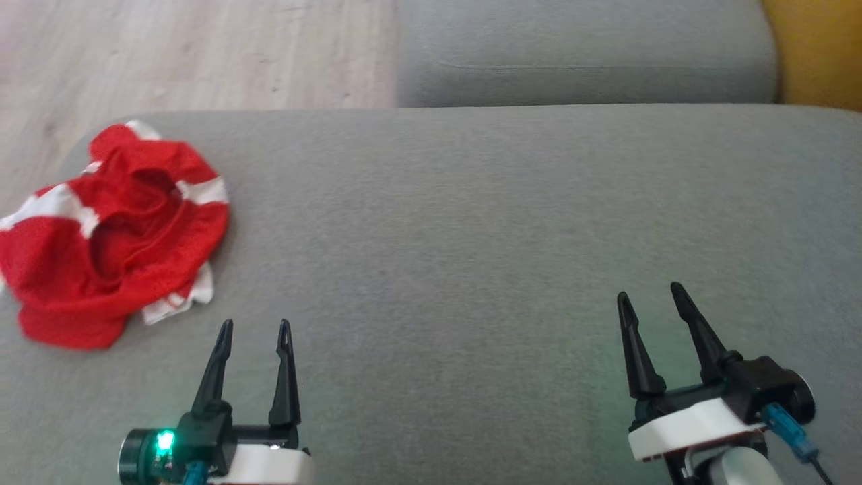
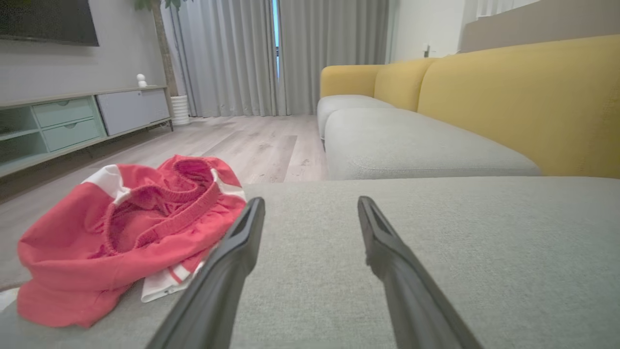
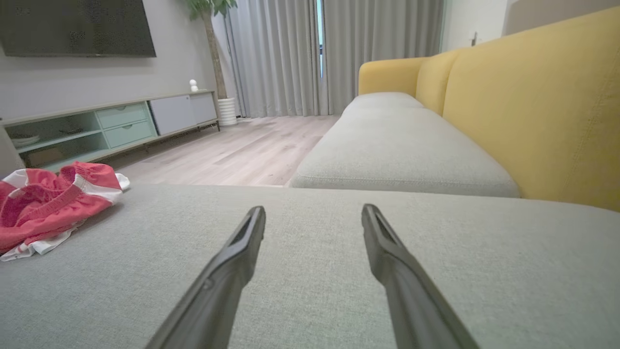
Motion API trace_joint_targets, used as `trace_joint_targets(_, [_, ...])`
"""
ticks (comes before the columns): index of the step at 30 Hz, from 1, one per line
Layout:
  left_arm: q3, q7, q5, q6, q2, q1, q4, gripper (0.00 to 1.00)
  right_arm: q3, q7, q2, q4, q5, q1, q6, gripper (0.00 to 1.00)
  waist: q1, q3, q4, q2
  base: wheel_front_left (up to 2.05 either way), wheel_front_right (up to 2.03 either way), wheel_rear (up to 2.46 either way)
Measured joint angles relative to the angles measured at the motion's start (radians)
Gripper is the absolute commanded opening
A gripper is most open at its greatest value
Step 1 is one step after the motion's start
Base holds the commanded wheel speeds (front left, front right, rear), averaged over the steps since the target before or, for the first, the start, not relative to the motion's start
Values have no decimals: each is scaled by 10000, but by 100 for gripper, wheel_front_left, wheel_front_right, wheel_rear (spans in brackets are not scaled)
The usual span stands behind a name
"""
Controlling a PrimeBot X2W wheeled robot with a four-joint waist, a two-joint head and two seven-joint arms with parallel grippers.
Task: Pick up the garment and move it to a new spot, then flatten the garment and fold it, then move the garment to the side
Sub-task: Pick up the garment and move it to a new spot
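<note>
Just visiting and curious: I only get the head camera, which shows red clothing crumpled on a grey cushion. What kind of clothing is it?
Observer: From the left wrist camera, the garment shows a ribbed elastic waistband facing up, so it looks like a pair of shorts.
Operator: And what lies across that wooden floor?
Observer: A low cabinet with pale green drawers stands on its far side.
</note>
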Motion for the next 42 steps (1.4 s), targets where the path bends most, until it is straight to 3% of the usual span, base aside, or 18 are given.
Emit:
trace_joint_targets(18, [-8, 0, -125, 198, 0, -22, -2, 100, 171, -2, -2, -82, -92, 5, 0, 100, 0, 195, 2815, 0, 0, 0, 0])
trace_joint_targets(27, [483, 0, -86, 263, 2, 18, -180, 100, 299, -2, -2, -50, -94, 19, 0, 100, -1, 79, 4077, 0, 0, 0, 0])
trace_joint_targets(35, [1055, -2, 313, 25, 144, -334, -1051, 100, 433, -2, -63, -117, -644, 83, 0, 100, -1, 642, 4111, 0, 0, 0, 0])
trace_joint_targets(42, [1710, -48, 192, -683, 763, -3616, -1655, 100, 514, -2, -1081, -368, -886, -667, 0, 100, 2, 2028, 3777, 0, 0, 0, 0])
